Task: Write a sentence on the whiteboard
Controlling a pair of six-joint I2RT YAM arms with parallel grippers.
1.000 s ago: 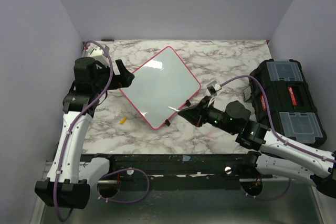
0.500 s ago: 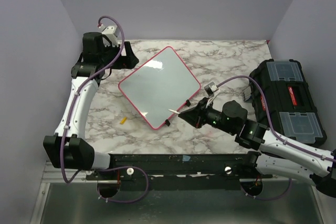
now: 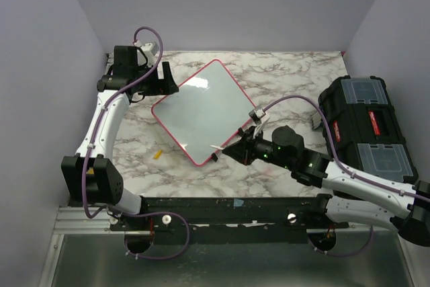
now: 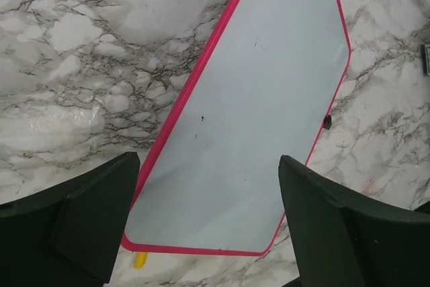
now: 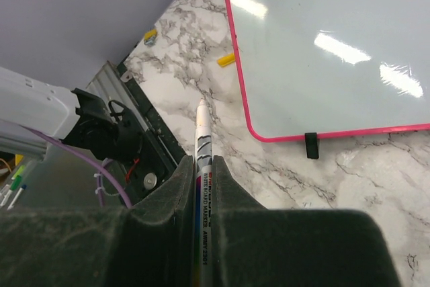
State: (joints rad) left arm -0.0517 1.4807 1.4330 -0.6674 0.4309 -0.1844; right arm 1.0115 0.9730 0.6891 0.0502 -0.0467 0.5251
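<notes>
**A:** Board position?

**B:** The whiteboard [image 3: 203, 111] lies flat on the marble table [image 3: 289, 78], left of centre. It is turned diamond-wise, with one corner toward the back wall. It has a pink rim and two black clips [image 3: 213, 157] on the near-right edge. The face shows glare and a few dark specks.

**A:** Right arm?

**B:** The right gripper [image 3: 232, 150] is clamped on a whiteboard marker [image 5: 201, 159], fingers tight on both sides of the barrel. The marker tip is bare and sits over the marble just beside the rim, by the nearer clip. I can't tell if the tip touches the table.

**A:** Left?

**B:** The left gripper [image 3: 166, 87] is over the board's far-left edge with its jaws wide apart. Its wrist view looks down on the white face between the two fingers [image 4: 74, 213].

**A:** Other items?

**B:** A small yellow piece [image 3: 158, 154] lies on the marble near the board's near-left edge, not touching it. A black toolbox [image 3: 366, 129] with clear lid compartments sits at the table's right side, well apart from the board.
</notes>
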